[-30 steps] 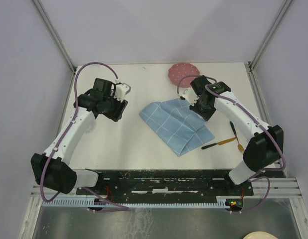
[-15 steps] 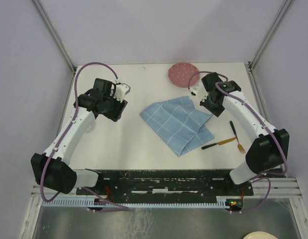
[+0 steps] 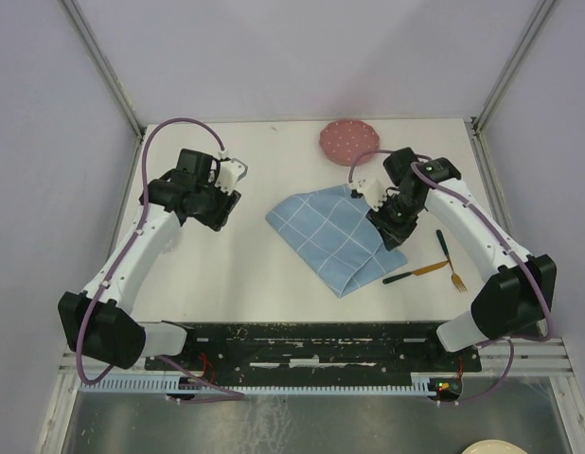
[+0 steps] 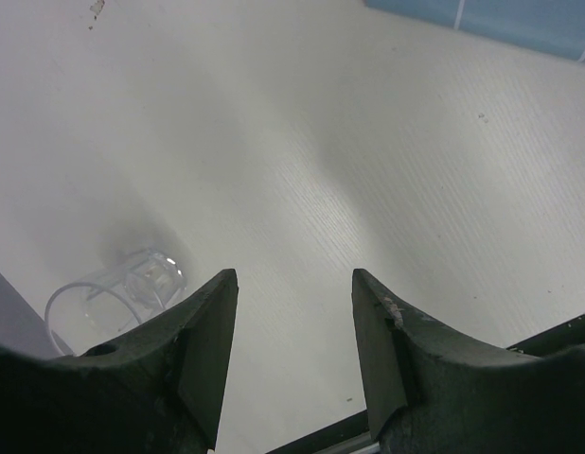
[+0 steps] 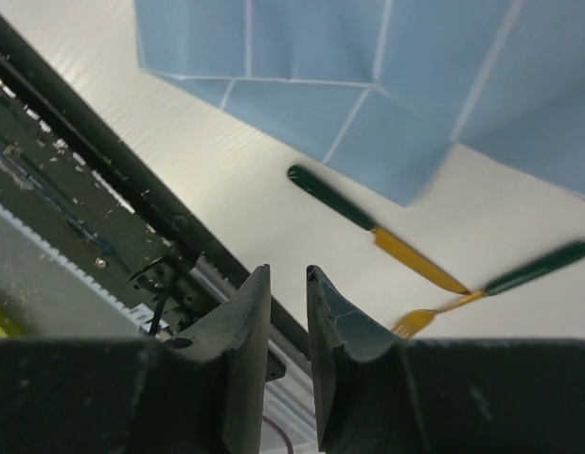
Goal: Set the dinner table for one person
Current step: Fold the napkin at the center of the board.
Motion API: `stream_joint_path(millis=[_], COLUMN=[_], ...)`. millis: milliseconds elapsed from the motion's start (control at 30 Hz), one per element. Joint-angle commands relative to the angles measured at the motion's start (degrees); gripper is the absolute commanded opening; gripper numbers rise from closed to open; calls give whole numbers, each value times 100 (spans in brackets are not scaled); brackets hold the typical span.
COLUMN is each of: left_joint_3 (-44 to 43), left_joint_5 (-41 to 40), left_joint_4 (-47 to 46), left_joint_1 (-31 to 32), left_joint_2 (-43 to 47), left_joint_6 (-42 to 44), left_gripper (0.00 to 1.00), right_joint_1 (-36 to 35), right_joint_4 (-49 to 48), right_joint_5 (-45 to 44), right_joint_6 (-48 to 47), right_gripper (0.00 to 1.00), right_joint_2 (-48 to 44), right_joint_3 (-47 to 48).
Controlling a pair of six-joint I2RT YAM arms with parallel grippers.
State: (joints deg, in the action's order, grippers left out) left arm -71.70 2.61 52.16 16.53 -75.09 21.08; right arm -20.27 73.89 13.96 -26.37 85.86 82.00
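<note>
Since a moment ago the right gripper (image 3: 388, 223) has swung back over the right edge of the blue cloth (image 3: 330, 236). Its fingers are a little apart with nothing between them. The left gripper (image 3: 220, 206) is wide apart and empty, above the white tabletop (image 3: 236, 274). That tabletop lies flat and looks rectangular, longer from left to right than from front to back, and its near edge meets the arm bases.

left gripper (image 4: 292, 284) jaws parted and empty, right gripper (image 5: 288, 274) jaws barely apart, empty
</note>
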Motion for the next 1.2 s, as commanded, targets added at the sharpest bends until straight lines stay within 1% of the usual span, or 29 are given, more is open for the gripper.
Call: stream_joint_path(millis=[0,67,167,267,300,533,767,900,1167], left_joint_3=[-18,-106,-210,-170,-129,10,204,227,309], left_joint_5=[-200,-242,-360,-510,-572,-890,-1113,-1210,-1314], left_joint_4=[-161,-162,-154,-164,-173,-184,-180,-176,-138], left_joint_1=[24,25,26,27,30,24,28,21,22], left_joint_2=[-47,-128,-189,-139,-122,30,111,228,362], left_joint_6=[360,349,332,404,437,565,693,785,803], left_gripper=[59,59,59,59,59,61,61,61,61], right_joint_1=[-406,-770,-1038,-1191,-1294,-1793,-2205,-2268,-2320], right_joint_4=[-89,-416,-734,-915,-977,-1455,-1953,-2217,-2378], right_joint_5=[333,-263,-671,-888,-1000,-1523,-1528,-1674,-1677], right_joint_6=[96,135,155,160,133,67,72,36,20], right_gripper=[29,30,33,46,48,50,49,49,48], right_joint_2=[-95,-104,-96,-34,-16,381,886,1091,1093], right_joint_3=[-658,-919,-1089,-1095,-1102,-1118,-1214,-1438,-1708])
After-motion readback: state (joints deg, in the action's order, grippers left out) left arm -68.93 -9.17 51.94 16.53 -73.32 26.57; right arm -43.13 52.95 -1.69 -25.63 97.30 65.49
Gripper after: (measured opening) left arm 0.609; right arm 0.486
